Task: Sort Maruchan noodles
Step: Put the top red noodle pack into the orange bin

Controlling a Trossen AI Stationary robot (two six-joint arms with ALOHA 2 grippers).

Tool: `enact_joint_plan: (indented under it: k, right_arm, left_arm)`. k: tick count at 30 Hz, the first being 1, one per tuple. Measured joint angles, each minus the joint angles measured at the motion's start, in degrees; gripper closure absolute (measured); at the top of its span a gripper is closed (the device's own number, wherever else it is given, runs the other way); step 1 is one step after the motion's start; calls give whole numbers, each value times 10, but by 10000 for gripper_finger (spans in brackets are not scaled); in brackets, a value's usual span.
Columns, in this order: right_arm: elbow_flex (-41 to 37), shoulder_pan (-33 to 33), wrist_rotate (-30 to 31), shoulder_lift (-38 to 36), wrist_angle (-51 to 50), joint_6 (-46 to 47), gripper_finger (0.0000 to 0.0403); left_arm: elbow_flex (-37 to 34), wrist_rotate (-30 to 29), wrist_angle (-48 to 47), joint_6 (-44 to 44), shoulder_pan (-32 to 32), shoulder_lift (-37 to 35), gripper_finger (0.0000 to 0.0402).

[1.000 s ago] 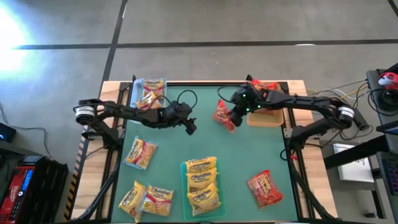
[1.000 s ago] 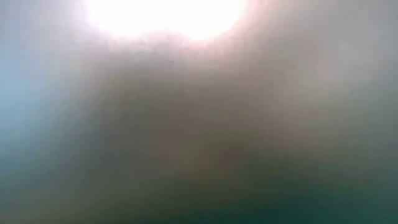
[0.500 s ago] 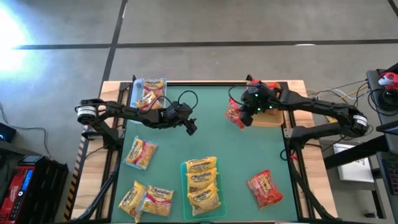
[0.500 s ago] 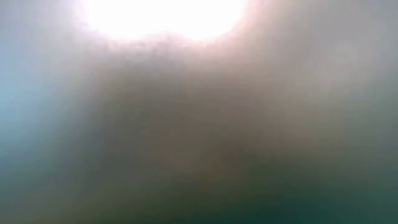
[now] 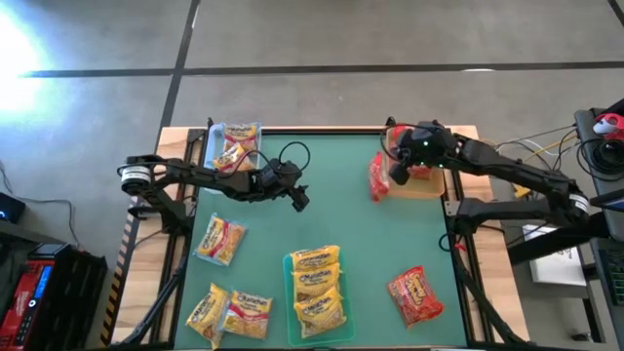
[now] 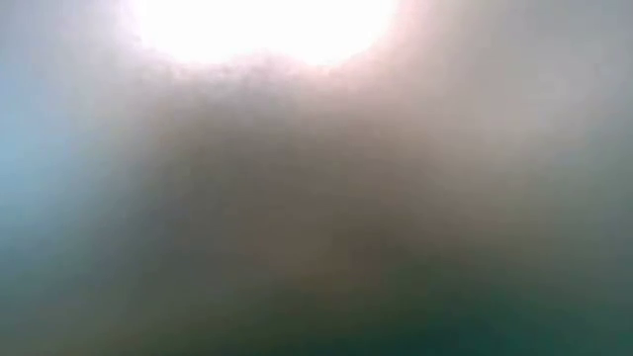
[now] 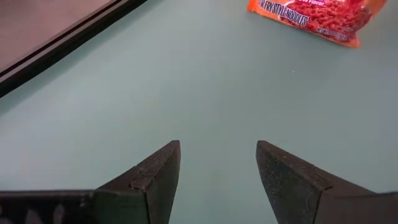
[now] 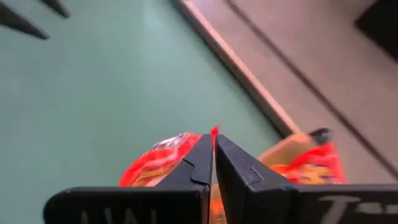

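Right claw: pinching a red noodle packet beside the tan tray
Left claw: hovering open over the desk

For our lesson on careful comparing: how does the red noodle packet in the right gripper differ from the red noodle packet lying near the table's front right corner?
The held red packet hangs pinched in the shut right gripper, off the mat; the front red packet lies flat on the green mat, untouched. The held one shows edge-on and narrow; the front one shows its full face. The held one is beside the tan tray; the front one lies alone. Both are red crinkly packets.
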Motion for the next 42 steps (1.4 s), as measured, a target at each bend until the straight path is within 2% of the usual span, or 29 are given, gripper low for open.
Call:
enact_joint_plan:
  k: [3,7,10,13,22,26,31,42]
  right_arm:
    - [8,-4,-3,-4,-24,6,395]
    - [6,-3,-50,8,-26,72,393]
    - [6,-3,-72,31,-31,112,382]
    - [6,-3,-76,60,-49,139,356]
    - [6,-3,-75,135,-69,178,256]
    - [6,-3,-75,161,-69,178,230]
    - [5,5,-75,195,-57,192,224]
    - [-3,21,-75,280,17,176,230]
  left_arm:
    - [0,0,0,0,0,0,206]
    - [0,0,2,0,0,1,206]
    - [0,17,41,0,0,16,206]
    - [0,65,113,1,0,50,206]
    - [6,132,325,0,0,160,206]
    - [55,134,313,20,8,193,214]
    - [122,127,257,31,13,241,233]
    - [132,111,265,32,14,255,272]
